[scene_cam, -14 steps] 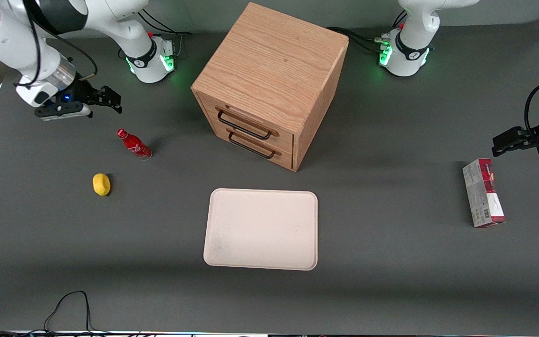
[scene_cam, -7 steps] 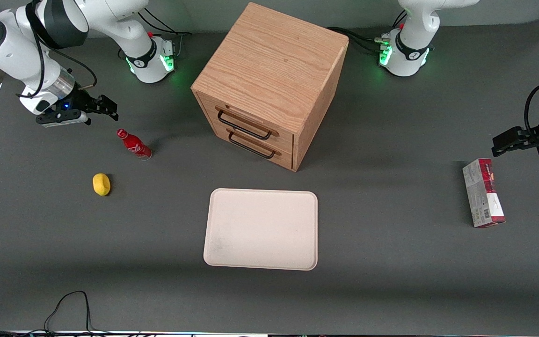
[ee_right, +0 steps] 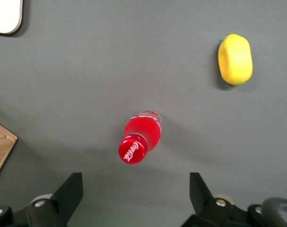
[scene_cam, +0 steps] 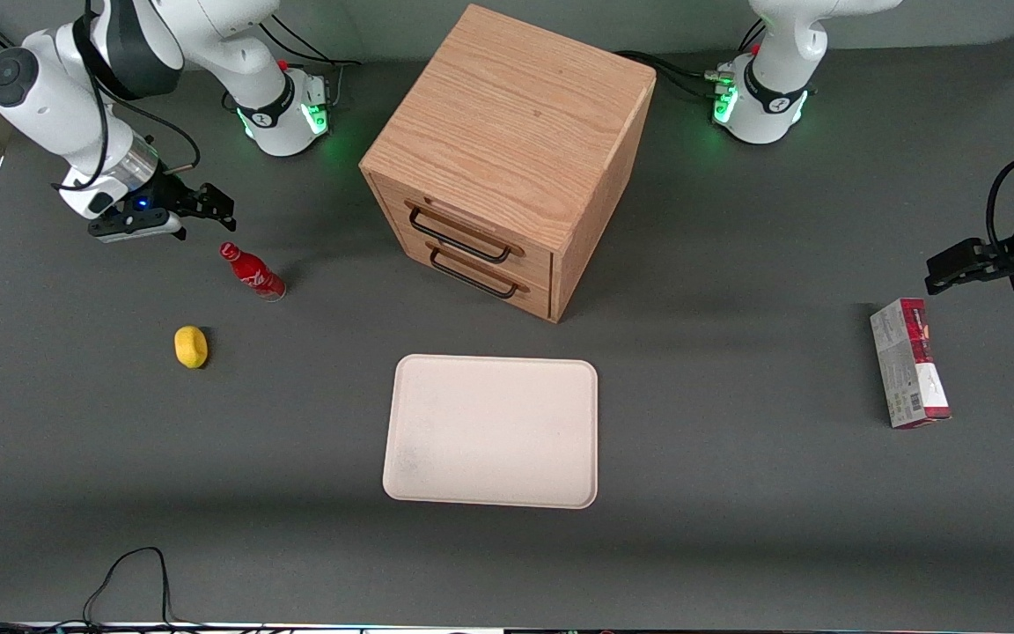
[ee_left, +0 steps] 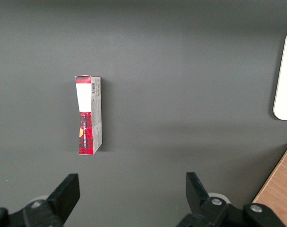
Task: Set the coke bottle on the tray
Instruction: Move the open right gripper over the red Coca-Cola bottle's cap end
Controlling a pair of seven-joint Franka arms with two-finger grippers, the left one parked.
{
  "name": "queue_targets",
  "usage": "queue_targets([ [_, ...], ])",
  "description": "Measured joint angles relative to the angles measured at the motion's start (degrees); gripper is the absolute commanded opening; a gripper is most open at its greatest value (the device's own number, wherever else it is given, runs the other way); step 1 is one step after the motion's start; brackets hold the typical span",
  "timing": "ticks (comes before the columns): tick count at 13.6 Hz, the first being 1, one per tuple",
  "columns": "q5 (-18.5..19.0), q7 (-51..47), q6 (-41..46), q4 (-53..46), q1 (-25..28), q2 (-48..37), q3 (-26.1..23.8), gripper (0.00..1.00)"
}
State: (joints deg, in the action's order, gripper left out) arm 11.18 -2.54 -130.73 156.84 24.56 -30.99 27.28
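Right arm's claw (scene_cam: pixel 208 204) hangs above table, fingers spread.

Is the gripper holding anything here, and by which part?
Nothing is held. The gripper hangs open above the upright coke bottle, apart from it.

Over the last second the right arm has lowered its gripper (scene_cam: pixel 218 204) toward the coke bottle (scene_cam: pixel 253 273). The gripper moved only a little sideways as it came down. It now hangs above the worktop just beside the bottle's cap, its fingers (ee_right: pixel 68 193) spread wide and holding nothing.
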Motion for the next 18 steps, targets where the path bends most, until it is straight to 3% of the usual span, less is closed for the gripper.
queue_targets([
  [9, 1.2, 0.0, -11.3, 3.5, 0.1, 6.8, 0.0, 1.0],
  [13, 1.2, 0.0, -12.4, 3.4, 0.2, 8.5, 0.0, 0.88],
  [14, 1.2, 0.0, -12.4, 3.4, 0.2, 8.5, 0.0, 0.83],
  [15, 1.2, 0.0, -12.4, 3.4, 0.2, 8.5, 0.0, 0.72],
  [17, 1.2, 0.0, -12.4, 3.4, 0.2, 8.5, 0.0, 0.44],
  [18, 1.2, 0.0, -12.4, 3.4, 0.2, 8.5, 0.0, 0.26],
])
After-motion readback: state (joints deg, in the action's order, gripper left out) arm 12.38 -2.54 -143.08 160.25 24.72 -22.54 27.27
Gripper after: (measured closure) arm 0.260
